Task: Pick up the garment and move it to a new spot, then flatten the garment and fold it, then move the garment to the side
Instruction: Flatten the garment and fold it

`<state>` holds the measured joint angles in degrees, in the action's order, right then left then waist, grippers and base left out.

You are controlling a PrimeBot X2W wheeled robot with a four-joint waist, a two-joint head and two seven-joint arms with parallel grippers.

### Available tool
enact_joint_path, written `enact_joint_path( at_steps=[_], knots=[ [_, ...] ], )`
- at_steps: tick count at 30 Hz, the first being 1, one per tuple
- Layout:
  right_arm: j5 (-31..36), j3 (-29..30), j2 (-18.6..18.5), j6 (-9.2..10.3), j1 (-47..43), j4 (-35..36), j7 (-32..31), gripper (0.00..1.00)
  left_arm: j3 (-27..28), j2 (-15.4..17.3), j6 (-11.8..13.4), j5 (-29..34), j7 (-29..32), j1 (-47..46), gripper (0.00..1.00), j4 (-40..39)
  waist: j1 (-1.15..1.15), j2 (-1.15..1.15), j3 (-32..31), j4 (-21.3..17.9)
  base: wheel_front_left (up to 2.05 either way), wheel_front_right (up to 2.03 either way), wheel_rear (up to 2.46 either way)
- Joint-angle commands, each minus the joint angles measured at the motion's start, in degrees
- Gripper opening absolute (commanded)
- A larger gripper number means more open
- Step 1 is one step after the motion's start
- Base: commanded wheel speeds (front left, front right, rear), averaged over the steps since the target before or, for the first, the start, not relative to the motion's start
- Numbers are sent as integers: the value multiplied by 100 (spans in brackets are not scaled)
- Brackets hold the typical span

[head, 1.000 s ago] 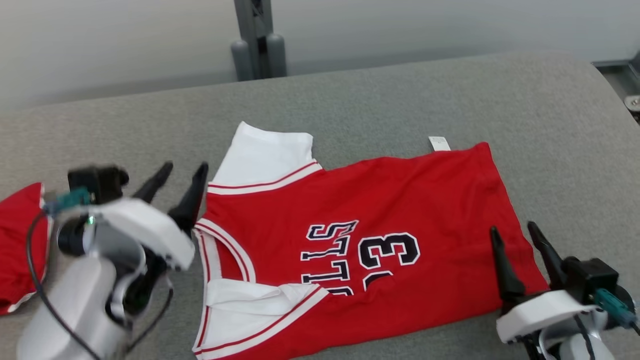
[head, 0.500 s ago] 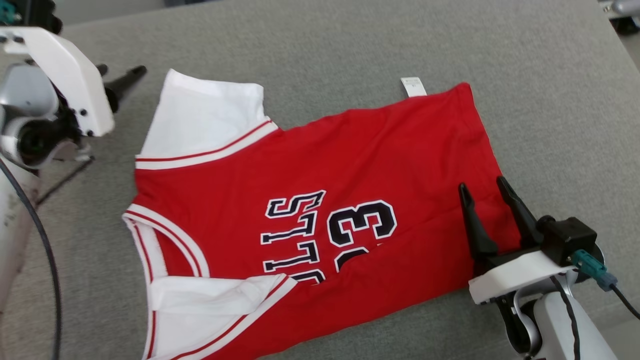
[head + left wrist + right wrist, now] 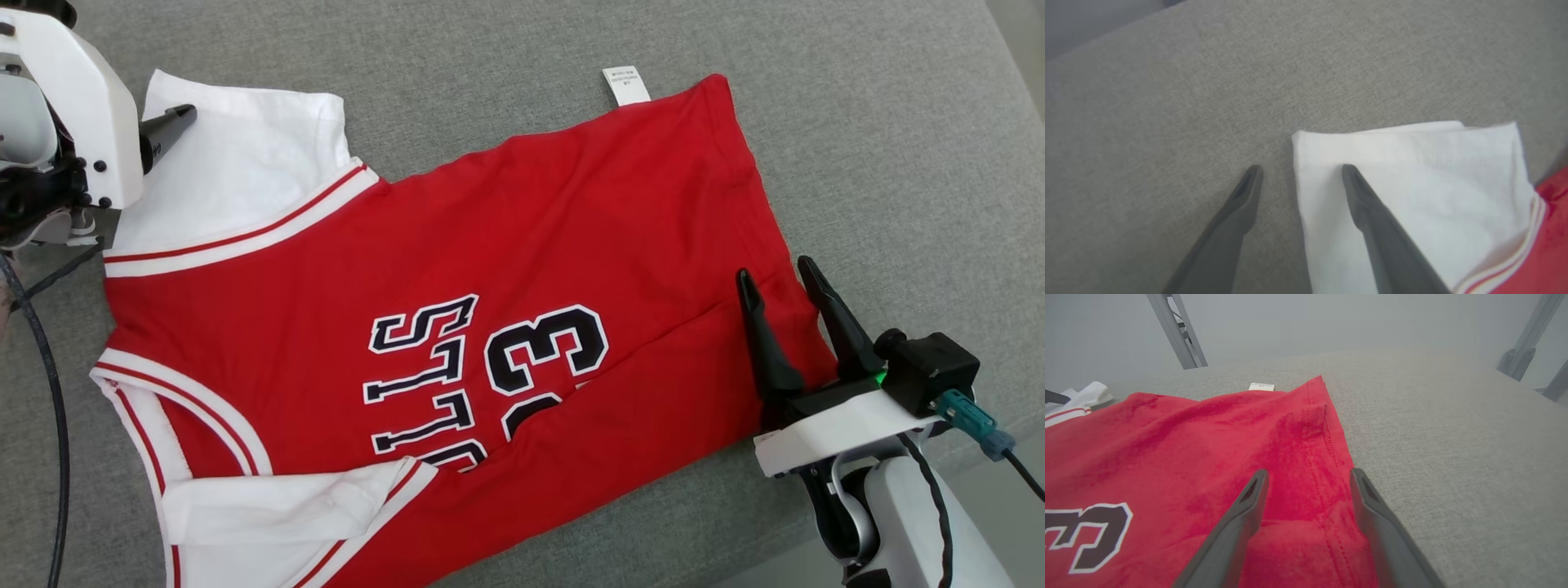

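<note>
Currently one garment (image 3: 490, 245), one tag (image 3: 626, 85); left fingers (image 3: 1372, 220), right fingers (image 3: 767, 351) both spread.

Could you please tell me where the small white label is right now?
In the head view, the label lies on the surface at top centre, poking out from the far edge of the jersey near its right-hand corner.

At 7 o'clock the garment (image 3: 522, 229) sleeve (image 3: 261, 506) runs off the head view's edge. A fold (image 3: 637, 354) hides some lettering (image 3: 424, 376), and print on the label (image 3: 626, 85) is unreadably small.
</note>
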<state>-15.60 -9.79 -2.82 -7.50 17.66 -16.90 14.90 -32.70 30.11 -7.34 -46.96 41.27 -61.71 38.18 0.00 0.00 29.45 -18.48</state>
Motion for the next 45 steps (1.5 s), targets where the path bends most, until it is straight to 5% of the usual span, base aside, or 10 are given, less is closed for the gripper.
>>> enact_joint_path(
  at_steps=[1,9,11,17,18,27,36,45],
  knots=[
    [-24,-9,-20,2,57,39,40,100,-63,67,-17,-31,-6,-130,100,-18,0,0,34,-35,0,0,0],
    [-52,-71,-19,2,114,59,40,100,-406,207,-16,-77,-148,-209,100,-45,0,0,81,-135,0,0,0],
    [-42,-67,-19,2,121,43,41,100,-450,226,-15,-59,-247,-265,91,-73,0,0,89,-147,0,0,0],
    [-30,-57,-20,2,169,14,41,100,-619,241,-16,-109,-183,-333,29,28,0,0,107,-177,0,0,0],
    [-30,-54,-19,2,188,16,41,100,-645,250,-16,-125,-172,-328,0,30,0,0,114,-180,0,0,0],
    [-20,-153,-21,2,1016,-608,-377,100,-864,304,-16,-263,-242,-384,0,-150,0,0,62,-155,0,0,0],
    [226,61,-24,2,2752,-1417,-2826,100,-1050,434,-15,-435,-314,-457,0,-401,0,0,76,-2,0,0,0],
    [780,224,-24,2,3654,-2032,-4086,100,-1207,467,-16,-511,-360,-574,0,-589,0,0,166,212,0,0,0]
  ],
)
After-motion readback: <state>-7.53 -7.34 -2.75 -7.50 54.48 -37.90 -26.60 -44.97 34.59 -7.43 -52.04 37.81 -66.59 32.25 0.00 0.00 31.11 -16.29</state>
